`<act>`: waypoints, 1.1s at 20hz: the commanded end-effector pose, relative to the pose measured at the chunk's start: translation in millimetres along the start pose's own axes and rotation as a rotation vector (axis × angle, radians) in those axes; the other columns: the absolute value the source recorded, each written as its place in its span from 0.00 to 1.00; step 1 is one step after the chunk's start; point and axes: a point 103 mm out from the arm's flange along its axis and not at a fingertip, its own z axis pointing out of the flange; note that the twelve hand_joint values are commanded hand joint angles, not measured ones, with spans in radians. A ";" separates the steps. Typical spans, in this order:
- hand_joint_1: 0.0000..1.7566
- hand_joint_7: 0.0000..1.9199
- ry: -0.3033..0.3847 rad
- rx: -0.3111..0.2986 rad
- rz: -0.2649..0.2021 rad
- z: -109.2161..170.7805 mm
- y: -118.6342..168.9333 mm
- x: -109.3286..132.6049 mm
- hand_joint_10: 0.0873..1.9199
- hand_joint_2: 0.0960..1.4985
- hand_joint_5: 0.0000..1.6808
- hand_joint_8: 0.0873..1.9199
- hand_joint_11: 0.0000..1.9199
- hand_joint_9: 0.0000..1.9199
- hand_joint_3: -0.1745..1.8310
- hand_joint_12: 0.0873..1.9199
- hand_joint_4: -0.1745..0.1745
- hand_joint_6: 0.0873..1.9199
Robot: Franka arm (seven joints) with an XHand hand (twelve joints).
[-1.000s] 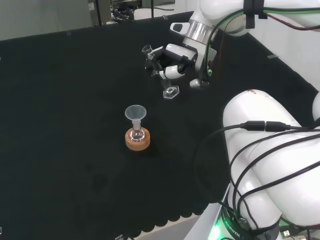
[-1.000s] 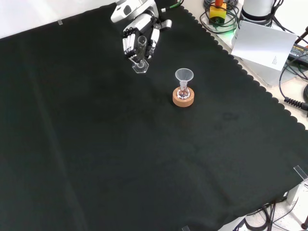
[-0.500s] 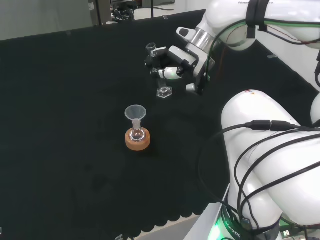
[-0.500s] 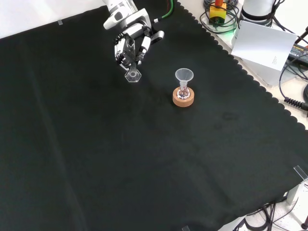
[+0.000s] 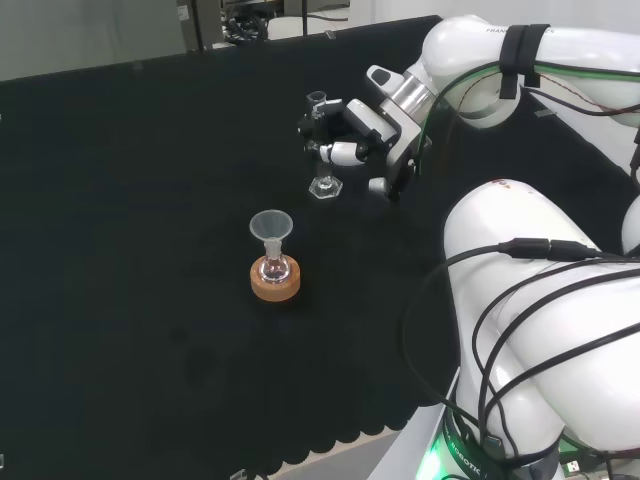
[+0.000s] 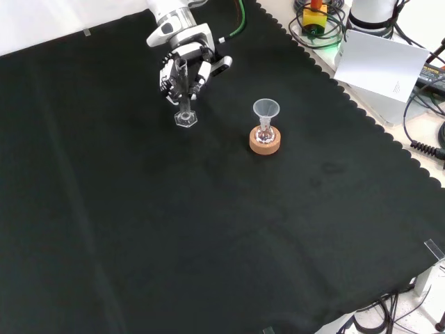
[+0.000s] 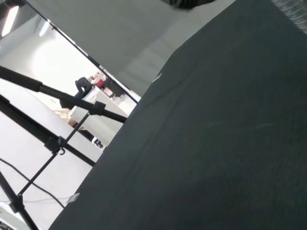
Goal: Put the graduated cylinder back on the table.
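A small clear graduated cylinder [image 5: 320,150] [image 6: 183,97] stands nearly upright, its hexagonal foot still in the air above the black cloth [image 5: 120,200] [image 6: 208,229]. My hand [image 5: 355,135] [image 6: 182,59] is shut on its upper part, fingers curled round the tube. In the head view the hand sits to the right of the cylinder; in the front view it comes from the top, above the foot.
A clear funnel in a small flask on a cork ring [image 5: 274,280] [image 6: 265,141] stands close by, nearer the bench front in the head view, right of the cylinder in the front view. The wrist view looks along the cloth [image 7: 216,143] toward tripod legs [image 7: 53,139].
The hand has swung the cylinder from tilted to nearly upright and carried it lower and leftward in the front view, its foot coming down toward the cloth.
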 end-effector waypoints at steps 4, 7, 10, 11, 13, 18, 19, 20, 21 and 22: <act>0.81 0.48 0.023 -0.024 0.007 7.6 9.5 -13.9 0.27 0.62 0.49 0.36 0.52 0.57 0.42 0.43 0.24 0.46; 0.81 0.48 0.029 -0.010 0.017 7.4 12.5 -16.0 0.27 0.62 0.49 0.36 0.52 0.57 0.43 0.43 0.24 0.46; 0.81 0.48 0.030 0.003 0.028 8.2 19.0 -21.7 0.27 0.62 0.49 0.36 0.52 0.57 0.43 0.43 0.24 0.46; 0.81 0.47 0.029 0.005 0.029 8.9 20.1 -22.9 0.27 0.62 0.49 0.36 0.52 0.57 0.43 0.43 0.24 0.46; 0.81 0.47 0.021 0.013 0.034 10.1 21.3 -24.4 0.27 0.62 0.49 0.36 0.52 0.57 0.43 0.43 0.24 0.46; 0.81 0.47 0.023 0.046 0.048 14.3 23.4 -28.0 0.27 0.62 0.49 0.36 0.52 0.57 0.43 0.43 0.23 0.46; 0.81 0.47 0.024 0.050 0.050 14.9 23.9 -28.5 0.27 0.62 0.49 0.36 0.52 0.57 0.43 0.43 0.23 0.46; 0.81 0.47 0.024 0.052 0.051 15.4 24.1 -28.8 0.27 0.62 0.49 0.36 0.52 0.57 0.43 0.43 0.23 0.46; 0.81 0.47 0.024 0.054 0.052 15.7 24.3 -29.0 0.27 0.62 0.49 0.36 0.52 0.57 0.43 0.43 0.23 0.46; 0.81 0.47 0.024 0.055 0.052 16.0 24.3 -29.3 0.27 0.62 0.49 0.36 0.52 0.57 0.43 0.43 0.23 0.46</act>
